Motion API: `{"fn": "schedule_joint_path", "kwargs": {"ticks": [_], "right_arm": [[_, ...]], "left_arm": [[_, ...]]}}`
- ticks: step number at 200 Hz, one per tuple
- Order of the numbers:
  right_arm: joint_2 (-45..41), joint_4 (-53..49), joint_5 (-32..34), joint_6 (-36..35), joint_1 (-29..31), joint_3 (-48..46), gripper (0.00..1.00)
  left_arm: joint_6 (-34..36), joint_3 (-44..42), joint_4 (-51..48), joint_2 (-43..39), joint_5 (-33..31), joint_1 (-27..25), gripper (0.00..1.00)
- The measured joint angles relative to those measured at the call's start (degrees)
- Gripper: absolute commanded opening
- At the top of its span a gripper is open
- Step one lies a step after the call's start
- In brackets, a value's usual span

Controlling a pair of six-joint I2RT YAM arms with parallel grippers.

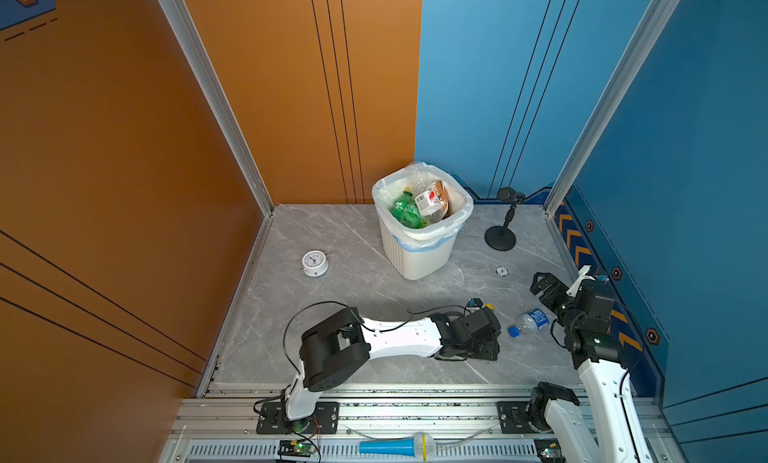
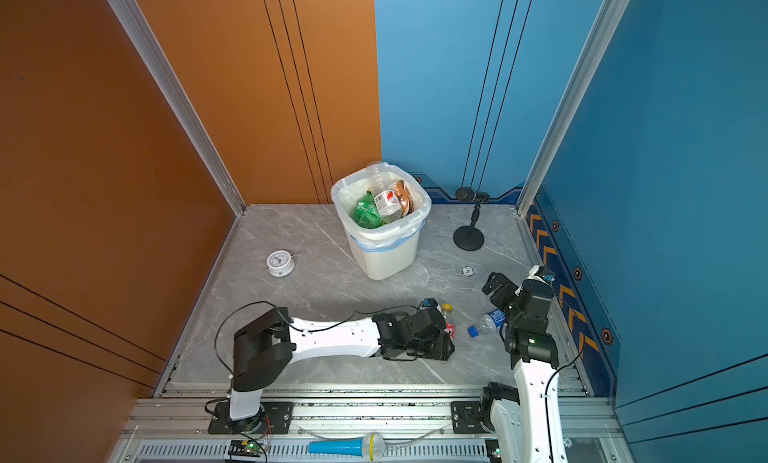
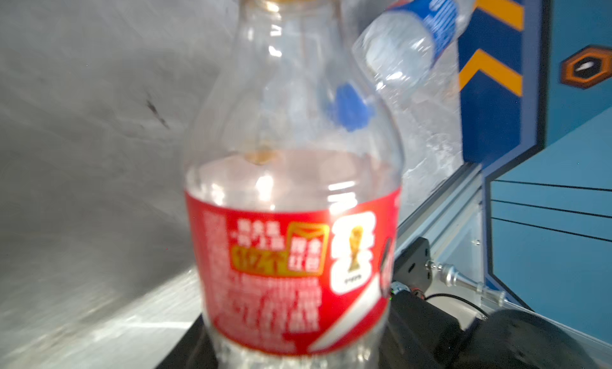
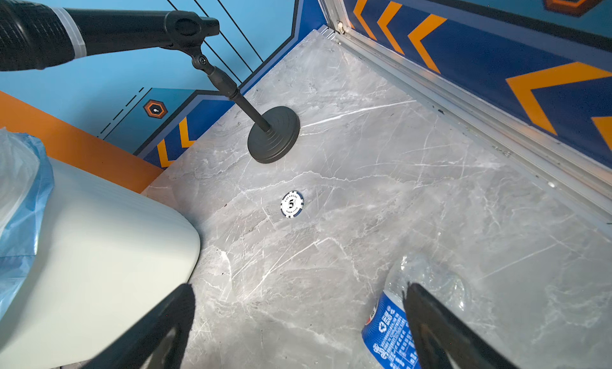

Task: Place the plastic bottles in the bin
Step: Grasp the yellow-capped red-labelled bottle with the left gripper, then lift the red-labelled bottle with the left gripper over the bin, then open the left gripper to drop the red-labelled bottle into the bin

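Bin [image 1: 419,261]: far centre of desk [image 1: 332,315], bottles [image 1: 409,213] inside.
Left tool [image 2: 442,338]: at red-label bottle [image 3: 291,268], near centre; I cannot tell its grip.
Right tool [image 4: 298,286]: spread wide beside blue-label bottle [image 1: 534,320], near right.

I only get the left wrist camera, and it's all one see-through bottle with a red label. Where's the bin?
Observer: The bin stands upright at the back of the table.
Operator: Is anything in it?
Observer: Yes, green bottles and a clear bottle with a white label lie inside.
Operator: Who's helping me?
Observer: The right pincer is open and hovers near the blue-labelled bottle.
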Motion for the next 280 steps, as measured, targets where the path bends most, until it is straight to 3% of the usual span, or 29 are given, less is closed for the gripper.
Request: {"fn": "schedule_joint_path", "kwargs": {"ticks": [60, 100, 136, 173, 229, 247, 264, 280], "right_arm": [[4.09, 1.99, -1.40, 0.66, 0.98, 0.57, 1.00], [7.50, 2.51, -0.66, 0.59, 6.75, 2.84, 1.00], [9.31, 2.51, 1.60, 0.42, 12.26, 5.62, 1.00], [10.71, 2.54, 2.75, 0.39, 13.92, 6.01, 1.00], [12.85, 2.49, 3.52, -0.04, 14.05, 6.03, 1.00], [12.85, 2.47, 3.56, -0.07, 14.05, 6.14, 1.00], [12.83, 2.45, 3.56, -0.15, 14.05, 6.51, 1.00], [12.83, 2.45, 3.58, -0.48, 14.03, 7.15, 1.00]], "left_arm": [[15.85, -0.87, -3.93, -22.12, -8.50, 5.79, 0.55], [24.90, 1.84, -7.80, -28.48, -11.19, 14.62, 0.55], [29.62, 4.92, -9.42, -29.29, -11.61, 23.06, 0.55], [31.54, 9.64, -9.57, -28.26, -10.67, 30.32, 0.55], [31.15, 17.59, -7.23, -19.74, -6.38, 35.74, 0.55], [30.14, 17.86, -6.75, -16.94, -5.40, 36.96, 0.66], [28.00, 17.97, -6.56, -14.25, -4.13, 38.86, 1.00], [26.21, 19.06, -5.40, -11.61, -2.51, 40.85, 0.98]]}}
